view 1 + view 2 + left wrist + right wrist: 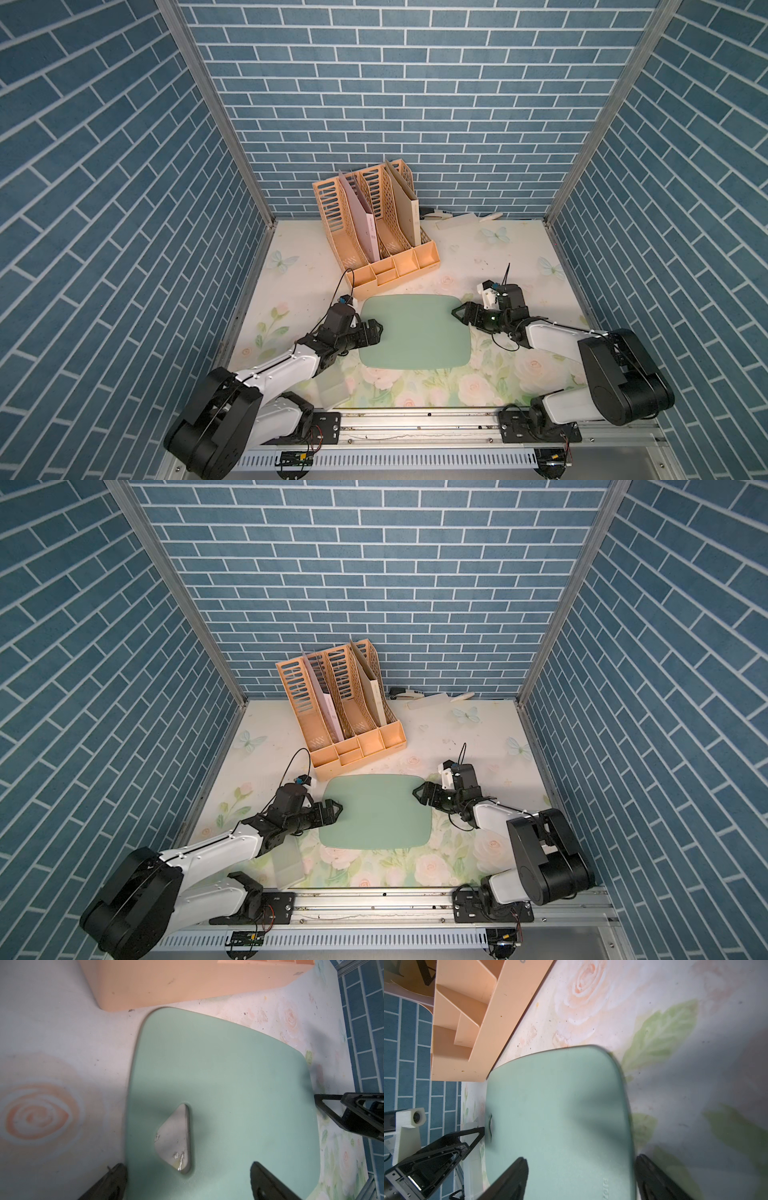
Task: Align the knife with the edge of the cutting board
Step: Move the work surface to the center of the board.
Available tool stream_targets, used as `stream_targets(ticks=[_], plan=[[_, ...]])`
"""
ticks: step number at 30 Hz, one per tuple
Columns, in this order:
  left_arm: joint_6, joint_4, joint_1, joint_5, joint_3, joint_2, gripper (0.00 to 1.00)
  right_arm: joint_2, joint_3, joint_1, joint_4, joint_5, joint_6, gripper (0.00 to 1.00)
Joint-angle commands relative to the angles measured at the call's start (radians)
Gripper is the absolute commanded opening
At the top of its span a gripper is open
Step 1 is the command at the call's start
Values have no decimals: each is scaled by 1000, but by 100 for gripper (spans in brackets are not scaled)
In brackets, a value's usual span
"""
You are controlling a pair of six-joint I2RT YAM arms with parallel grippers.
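Note:
The mint-green cutting board [415,330] [376,812] lies flat mid-table, its white triangular hole [176,1138] near the left short edge. The cream knife [456,220] [428,699] lies far off at the back right by the wall, handle pointing right. My left gripper [376,328] [187,1165] is open at the board's left edge, one finger over the board and one beside it. At the board's far right corner my right gripper [457,311] [581,1158] is open, also straddling the edge. Neither holds anything.
An orange file rack [374,232] [340,712] with folders stands just behind the board, almost touching its far left corner. A translucent box [332,388] [289,866] lies at the front left beside my left arm. A stapler [434,214] sits near the knife.

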Motion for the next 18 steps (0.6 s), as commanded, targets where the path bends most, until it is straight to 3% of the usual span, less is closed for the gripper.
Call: stream_targets(ticks=[1,18], plan=[[-4,-15,4,32,-33,-13,95,53,-14,6,-104,32,-19,85],[11,-46,6,-2,-9,-17,98,73,-9,6,-97,19,-22,85]])
